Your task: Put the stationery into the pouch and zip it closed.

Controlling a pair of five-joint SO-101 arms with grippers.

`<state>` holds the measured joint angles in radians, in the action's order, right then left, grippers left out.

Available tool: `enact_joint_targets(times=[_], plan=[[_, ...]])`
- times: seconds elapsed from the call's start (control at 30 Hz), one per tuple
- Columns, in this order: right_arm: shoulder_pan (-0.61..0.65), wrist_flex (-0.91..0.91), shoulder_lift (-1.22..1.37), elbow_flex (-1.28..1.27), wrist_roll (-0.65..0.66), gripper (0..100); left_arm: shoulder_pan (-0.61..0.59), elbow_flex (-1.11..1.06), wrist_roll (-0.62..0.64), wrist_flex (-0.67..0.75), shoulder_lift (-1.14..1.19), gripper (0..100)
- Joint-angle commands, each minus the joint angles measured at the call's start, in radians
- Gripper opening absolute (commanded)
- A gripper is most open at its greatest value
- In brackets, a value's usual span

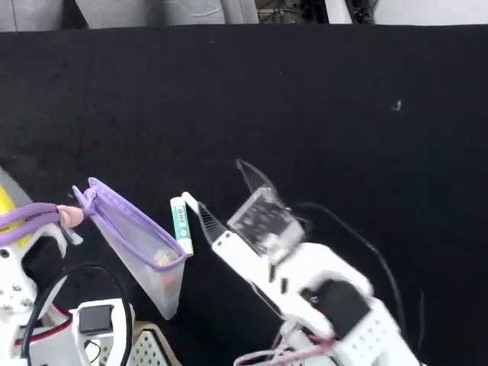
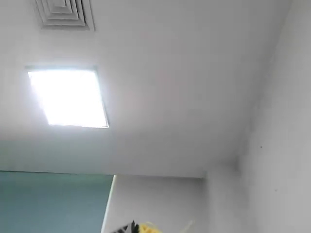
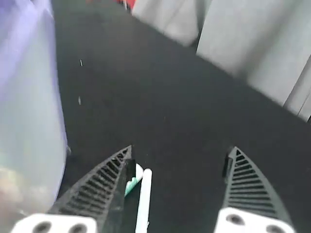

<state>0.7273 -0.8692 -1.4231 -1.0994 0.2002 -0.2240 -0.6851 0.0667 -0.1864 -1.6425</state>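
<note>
Pouch (image 1: 141, 236) tilted at near left of the bench (image 1: 343, 114); white-green stick (image 1: 181, 223) just right of it. Right claw (image 1: 221, 185) spread, stick beside one finger; open bench beyond. Left claw (image 1: 57, 216) raised high above the bench, shut.

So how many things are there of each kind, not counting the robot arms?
Clear pouch with purple edge: 1
White and green stationery stick: 1
Small yellowish item inside the pouch: 1
Thin white stick: 1
Total: 4
</note>
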Motion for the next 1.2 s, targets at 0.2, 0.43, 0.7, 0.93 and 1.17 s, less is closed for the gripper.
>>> enact_joint_targets(times=[0.2,0.43,0.7,0.93,1.17], plan=[[-0.014,0.319,0.004,-0.331,0.000,27.9,-0.044,0.008,0.009,0.015,0.008,3],[-0.014,0.387,0.271,-0.214,-0.054,27.9,-0.042,0.008,0.011,0.015,0.008,3],[-0.034,0.391,0.877,0.128,-0.092,27.9,-0.042,0.004,0.012,0.014,0.008,3],[-0.160,0.342,1.310,0.395,-0.160,27.9,-0.042,0.001,0.012,0.014,0.008,3],[-0.118,0.259,1.449,0.503,-0.153,27.9,-0.041,-0.001,0.012,0.012,0.008,3]])
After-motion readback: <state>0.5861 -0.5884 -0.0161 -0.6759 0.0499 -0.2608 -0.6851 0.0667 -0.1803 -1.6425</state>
